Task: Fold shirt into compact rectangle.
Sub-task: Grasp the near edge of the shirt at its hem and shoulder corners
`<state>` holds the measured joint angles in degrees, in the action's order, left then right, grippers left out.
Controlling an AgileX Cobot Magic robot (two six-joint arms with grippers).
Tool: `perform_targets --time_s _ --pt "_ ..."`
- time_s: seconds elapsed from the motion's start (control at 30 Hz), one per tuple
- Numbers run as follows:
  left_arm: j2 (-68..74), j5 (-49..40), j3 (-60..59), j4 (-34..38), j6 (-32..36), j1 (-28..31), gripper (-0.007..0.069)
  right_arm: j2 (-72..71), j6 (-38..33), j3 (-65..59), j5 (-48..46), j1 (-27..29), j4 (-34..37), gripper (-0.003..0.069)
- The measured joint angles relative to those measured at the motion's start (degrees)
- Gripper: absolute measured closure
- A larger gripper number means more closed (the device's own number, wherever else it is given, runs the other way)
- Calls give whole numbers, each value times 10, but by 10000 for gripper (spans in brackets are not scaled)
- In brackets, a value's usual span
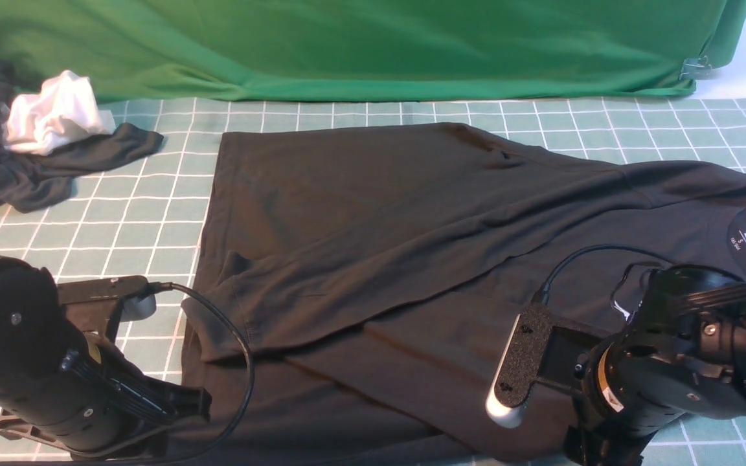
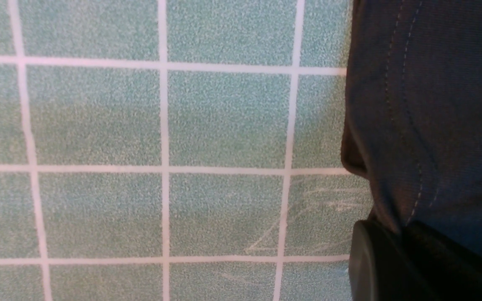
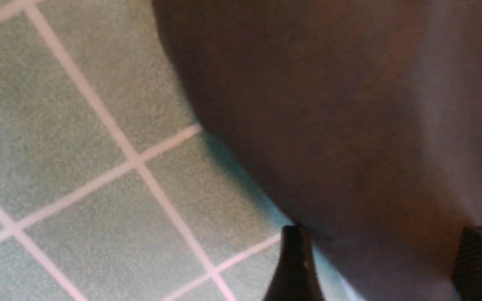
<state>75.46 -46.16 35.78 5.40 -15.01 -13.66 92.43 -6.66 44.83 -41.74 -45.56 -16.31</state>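
shirt partly folded, near edge ready for the lift

shirt (image 1: 412, 226) lies spread across the checked worktop (image 1: 153, 220), collar and white neck label (image 1: 745, 241) to the robot's right, hem to its left; a flap of cloth lies diagonally over the body, so the garment is wide and loose, far from a compact rectangle by my reckoning; left pincer (image 2: 400, 251) is clamped on the stitched hem at the near left corner, cloth running in between its pads; right pincer (image 3: 385, 263) stands wide, one fingertip (image 3: 295, 263) over bare worktop just off the cloth edge and the other over the fabric, nothing gripped; the step in hand looks like securing the near edge at both ends for a fold away from the robot; to do it well, the right pincer should sink until one finger slips under the edge, then close on all the layers there, not the top one alone; both arms ought then to rise together and level, holding the edge taut between them, and carry it toward the far edge so the crease lands straight; an uneven lift would likely drag the diagonal flap askew; the grey garment (image 1: 23, 175) and white cloth (image 1: 56, 116) at the far left sit well apart from the work
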Motion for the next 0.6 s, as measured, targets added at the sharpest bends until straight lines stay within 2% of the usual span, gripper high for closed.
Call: perform_targets --time_s 0.3,0.4,0.6 --pt "0 2 0 0 0 0 611 31 0 5 -4 -1 0 212" --pt "0 3 0 0 0 0 611 31 0 5 -2 -2 -1 307" --pt "-5 3 0 -10 2 0 611 37 1 5 5 -2 -28 567"
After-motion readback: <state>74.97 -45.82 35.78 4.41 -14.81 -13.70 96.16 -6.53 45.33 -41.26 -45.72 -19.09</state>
